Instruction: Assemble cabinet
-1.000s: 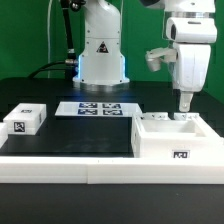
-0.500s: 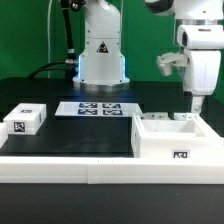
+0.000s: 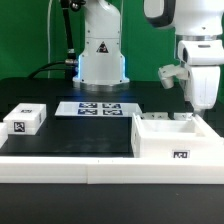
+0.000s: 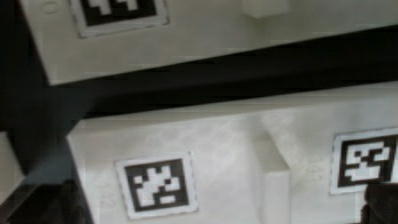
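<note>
The cabinet's big white box (image 3: 172, 141) stands at the exterior view's right, open side up, with a tag on its front and small white pieces behind it. My gripper (image 3: 203, 103) hangs low behind the box's far right corner, clear of it and holding nothing. In the wrist view, white tagged surfaces of the cabinet (image 4: 214, 150) fill the picture, blurred, with another white tagged surface (image 4: 160, 40) beyond a dark gap. The dark fingertips (image 4: 381, 200) show only at the picture's lower corners, wide apart.
A small white tagged block (image 3: 25, 120) sits at the exterior view's left. The marker board (image 3: 98, 108) lies in the middle in front of the robot's base (image 3: 102, 55). A white rim (image 3: 70, 165) runs along the table's front.
My gripper has lowered and shifted toward the exterior view's right. The box and the block have not moved.
</note>
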Tool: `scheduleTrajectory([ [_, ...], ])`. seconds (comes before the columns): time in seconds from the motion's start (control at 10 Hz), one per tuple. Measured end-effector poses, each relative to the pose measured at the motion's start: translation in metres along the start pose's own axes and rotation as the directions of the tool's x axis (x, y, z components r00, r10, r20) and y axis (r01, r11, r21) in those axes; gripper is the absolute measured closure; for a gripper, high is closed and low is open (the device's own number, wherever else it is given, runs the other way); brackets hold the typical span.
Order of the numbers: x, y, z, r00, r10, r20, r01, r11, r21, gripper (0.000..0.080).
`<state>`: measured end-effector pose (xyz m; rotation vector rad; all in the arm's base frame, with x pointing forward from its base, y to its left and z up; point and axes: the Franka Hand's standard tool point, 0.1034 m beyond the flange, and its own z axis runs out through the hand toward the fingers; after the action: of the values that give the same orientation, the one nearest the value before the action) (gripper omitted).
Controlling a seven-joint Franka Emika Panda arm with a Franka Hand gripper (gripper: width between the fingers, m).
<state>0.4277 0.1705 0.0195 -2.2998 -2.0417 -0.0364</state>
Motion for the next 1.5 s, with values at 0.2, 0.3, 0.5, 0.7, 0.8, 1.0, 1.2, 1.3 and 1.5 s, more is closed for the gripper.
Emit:
scheduleTrajectory([
  [0.2,-0.0009,-0.0003,0.0023,1.000,0.002,0.000,-0.002,1.000,0.004,0.0011],
  [0.3,-0.0025,-0.0003,0.0033,1.000,0.006,0.001,-0.006,1.000,0.007,0.0168],
  [0.5,-0.0029,-0.0007,0.0041,1.000,0.006,0.001,-0.006,1.000,0.008,0.0340],
  [0.7,-0.0032,-0.0018,0.0059,1.000,0.007,0.001,-0.007,1.000,0.011,0.0520],
  [0.8,-0.0032,-0.0017,0.0058,1.000,0.007,0.001,-0.007,1.000,0.011,0.0710],
  [1.0,-0.0030,-0.0012,0.0054,1.000,0.007,0.000,-0.007,1.000,0.009,0.0732],
  [1.2,-0.0030,-0.0012,0.0054,1.000,0.007,0.000,-0.007,1.000,0.009,0.0731],
  [1.3,-0.0030,-0.0012,0.0054,1.000,0.007,0.000,-0.007,1.000,0.009,0.0731],
  [1.5,-0.0049,-0.0005,-0.0037,1.000,0.026,0.012,-0.027,1.000,0.008,0.0731],
])
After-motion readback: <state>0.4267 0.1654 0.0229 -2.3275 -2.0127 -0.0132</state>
